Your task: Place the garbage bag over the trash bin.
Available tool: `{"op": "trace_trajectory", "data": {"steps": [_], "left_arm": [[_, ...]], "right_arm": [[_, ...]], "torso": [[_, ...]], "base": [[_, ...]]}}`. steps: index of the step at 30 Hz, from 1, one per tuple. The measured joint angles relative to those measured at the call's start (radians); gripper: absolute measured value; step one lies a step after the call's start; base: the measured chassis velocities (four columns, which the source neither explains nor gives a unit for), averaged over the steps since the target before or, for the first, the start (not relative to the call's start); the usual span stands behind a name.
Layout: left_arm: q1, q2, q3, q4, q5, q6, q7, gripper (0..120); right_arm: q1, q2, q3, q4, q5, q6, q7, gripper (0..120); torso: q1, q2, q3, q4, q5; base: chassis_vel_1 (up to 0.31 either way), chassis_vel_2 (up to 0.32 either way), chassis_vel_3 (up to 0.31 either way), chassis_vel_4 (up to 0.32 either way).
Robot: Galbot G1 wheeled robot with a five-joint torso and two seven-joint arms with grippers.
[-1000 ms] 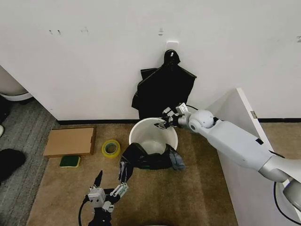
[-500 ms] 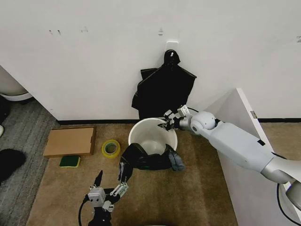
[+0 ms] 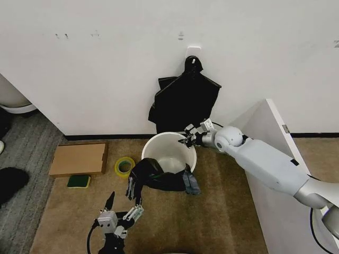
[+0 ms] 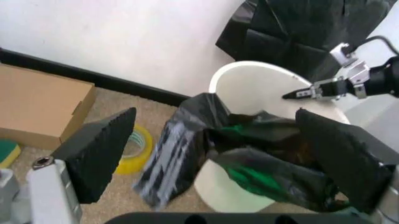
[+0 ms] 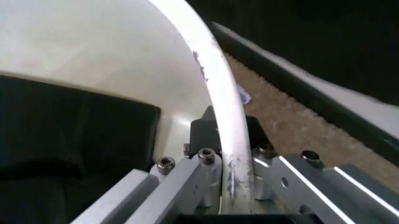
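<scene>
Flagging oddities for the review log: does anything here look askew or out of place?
Yes. The garbage bag is bunched over only the near side of the trash bin, sagging down its outer wall rather than lining it. The right pincer clamps the bin's far rim; the left pincer hangs open, off the bag.

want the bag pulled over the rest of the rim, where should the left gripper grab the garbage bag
Grip the loose hanging flap of the garbage bag on the near-left side, coming from the front. It dangles free of the trash bin wall there; the right gripper holds the far rim.

A white wall with black baseboard meets brown carpet; grey carpet lies left.
</scene>
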Motion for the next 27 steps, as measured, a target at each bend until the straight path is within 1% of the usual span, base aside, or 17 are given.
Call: {"op": "trace_trajectory", "data": {"steps": [2, 5, 9, 11, 15, 17, 19, 23, 24, 25, 26, 27], "left_arm": [[0.002, -0.003, 0.002, -0.003, 0.0, -0.001, 0.0, 100], [0.002, -0.005, 0.003, -0.005, 0.0, -0.001, 0.0, 100], [0.003, -0.004, 0.005, -0.013, 0.0, -0.001, 0.0, 100], [0.003, -0.004, 0.005, -0.015, 0.001, -0.001, 0.0, 100], [0.004, 0.002, 0.002, -0.021, -0.004, 0.0, -0.001, 100], [0.004, 0.004, 0.002, -0.022, -0.005, 0.0, -0.002, 100], [0.002, 0.006, 0.002, -0.024, -0.009, 0.002, -0.002, 100], [-0.003, 0.006, 0.004, -0.025, -0.01, 0.005, -0.002, 100], [-0.003, 0.006, 0.004, -0.025, -0.01, 0.005, -0.002, 100], [-0.005, 0.006, 0.006, -0.025, -0.01, 0.006, -0.003, 100], [-0.006, 0.006, 0.006, -0.025, -0.01, 0.006, -0.003, 100], [-0.006, 0.007, 0.007, -0.025, -0.01, 0.006, -0.003, 100]], "right_arm": [[-0.024, -0.019, 0.046, 0.05, 0.035, -0.04, 0.083, 0], [-0.037, -0.029, 0.075, 0.074, 0.058, -0.062, 0.12, 0], [-0.088, -0.06, 0.171, 0.145, 0.121, -0.124, 0.217, 0], [-0.105, -0.066, 0.189, 0.16, 0.132, -0.131, 0.234, 0], [-0.224, -0.106, 0.276, 0.257, 0.179, -0.141, 0.316, 0], [-0.239, -0.113, 0.284, 0.27, 0.185, -0.141, 0.326, 0], [-0.307, -0.137, 0.322, 0.321, 0.21, -0.141, 0.375, 0], [-0.383, -0.142, 0.371, 0.375, 0.265, -0.141, 0.487, 0], [-0.383, -0.142, 0.371, 0.375, 0.265, -0.141, 0.487, 0], [-0.416, -0.133, 0.408, 0.4, 0.298, -0.14, 0.563, 0], [-0.428, -0.128, 0.423, 0.41, 0.31, -0.14, 0.59, 0], [-0.464, -0.109, 0.465, 0.442, 0.35, -0.135, 0.665, 0]], "torso": [[0.0, 0.0, 0.0, -0.0003, 0.0], [0.0, 0.0, 0.0, -0.0007, 0.0001], [0.0, 0.0, 0.0, 0.0, -0.0002], [0.0, 0.0, 0.0, -0.0003, 0.0], [0.0, 0.0, 0.0, -0.0004, 0.0002], [0.0, 0.0, 0.0, -0.0004, 0.0001], [0.0, 0.0, 0.0, -0.0006, 0.0], [0.0, 0.0, 0.0, -0.0005, 0.0], [0.0, 0.0, 0.0, -0.0005, 0.0], [0.0, 0.0, 0.0, -0.0003, 0.0], [0.0, 0.0, 0.0, -0.0003, -0.0001], [0.0, 0.0, 0.0, -0.0005, -0.0002]], "base": [[0.0, 0.0, 0.0, 0.0], [0.0, 0.0, 0.0, 0.0], [0.0, 0.0, 0.0, 0.0], [0.0, 0.0, 0.0, 0.0], [0.0, 0.0, 0.0, 0.0], [0.0, 0.0, 0.0, 0.0], [0.0, 0.0, 0.0, 0.0], [0.0, 0.0, 0.0, 0.0], [0.0, 0.0, 0.0, 0.0], [0.0, 0.0, 0.0, 0.0], [0.0, 0.0, 0.0, 0.0], [0.0, 0.0, 0.0, 0.0]]}}
